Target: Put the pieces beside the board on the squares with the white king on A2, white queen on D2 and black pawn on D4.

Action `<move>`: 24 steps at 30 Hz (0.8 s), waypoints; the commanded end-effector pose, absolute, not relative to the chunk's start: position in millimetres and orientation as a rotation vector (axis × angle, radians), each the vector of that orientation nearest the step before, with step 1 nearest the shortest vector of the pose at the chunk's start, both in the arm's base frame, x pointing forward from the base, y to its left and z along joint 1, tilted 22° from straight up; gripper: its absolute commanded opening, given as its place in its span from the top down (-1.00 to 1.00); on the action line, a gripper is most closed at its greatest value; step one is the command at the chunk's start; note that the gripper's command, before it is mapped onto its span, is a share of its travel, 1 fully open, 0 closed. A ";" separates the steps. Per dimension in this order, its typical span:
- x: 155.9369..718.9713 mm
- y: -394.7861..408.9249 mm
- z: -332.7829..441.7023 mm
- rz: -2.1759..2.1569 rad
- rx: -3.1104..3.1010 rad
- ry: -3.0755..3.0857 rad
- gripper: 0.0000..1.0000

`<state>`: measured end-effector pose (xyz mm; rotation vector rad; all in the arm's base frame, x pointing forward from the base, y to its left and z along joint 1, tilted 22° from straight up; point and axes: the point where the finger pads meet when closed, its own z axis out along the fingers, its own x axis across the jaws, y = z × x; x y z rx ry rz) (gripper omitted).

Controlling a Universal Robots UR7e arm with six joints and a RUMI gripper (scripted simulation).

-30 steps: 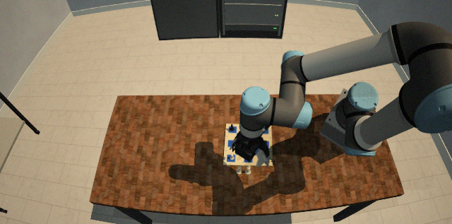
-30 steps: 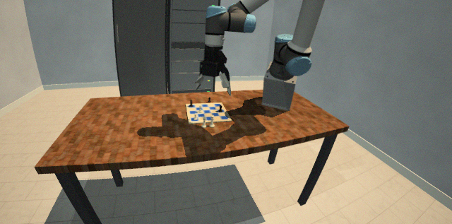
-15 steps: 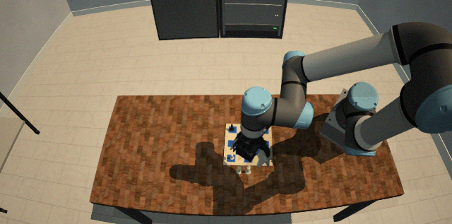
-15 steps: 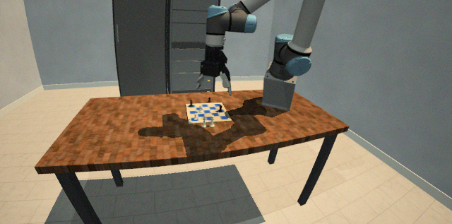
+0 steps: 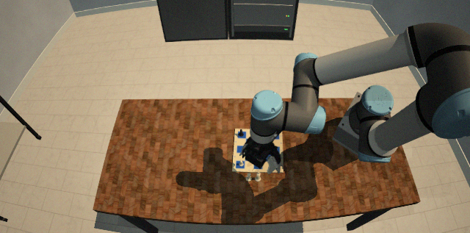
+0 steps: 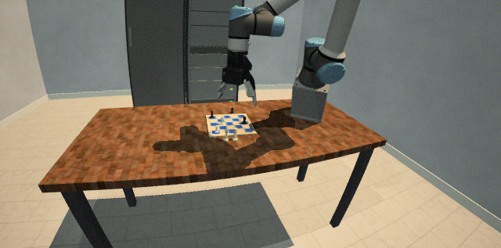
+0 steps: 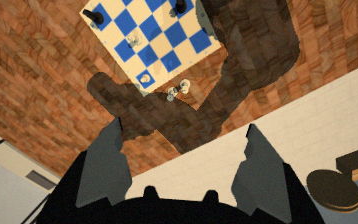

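Two white pieces stand on the table (image 5: 154,159) (image 6: 129,142) (image 7: 35,70) in the top view, just off the near edge of the board (image 5: 234,145) (image 6: 208,123) (image 7: 215,35): the left one (image 5: 248,177) (image 6: 226,135) (image 7: 171,93) and the right one (image 5: 258,177) (image 6: 235,135) (image 7: 184,86). Which is king and which is queen is too small to tell. The gripper (image 5: 258,159) (image 6: 237,101) (image 7: 183,121) covers much of the board, and a black corner piece (image 5: 241,132) (image 6: 211,113) (image 7: 95,16) shows at its far left.

From the exterior, the gripper points down above the board, fingers spread, with nothing between them. Both white pieces are upright beside the near edge. A small black piece (image 6: 232,110), perhaps the pawn, appears just beyond the far edge. On the board are the black corner piece, another black one (image 6: 243,120) (image 7: 181,6) toward the right, and two white ones, one near the left corner (image 6: 216,129) (image 7: 145,79) and one further in (image 6: 221,120) (image 7: 134,38).

By the wrist view, the fingers are wide apart and the two off-board white pieces stand close together, near the board's edge.
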<state>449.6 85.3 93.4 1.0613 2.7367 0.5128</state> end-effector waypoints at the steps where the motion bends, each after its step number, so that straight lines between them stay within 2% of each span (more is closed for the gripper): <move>1: 449.8 85.3 93.8 0.514 1.073 2.732 -1.00; 24: 447.5 87.6 92.3 0.538 1.315 2.654 -1.00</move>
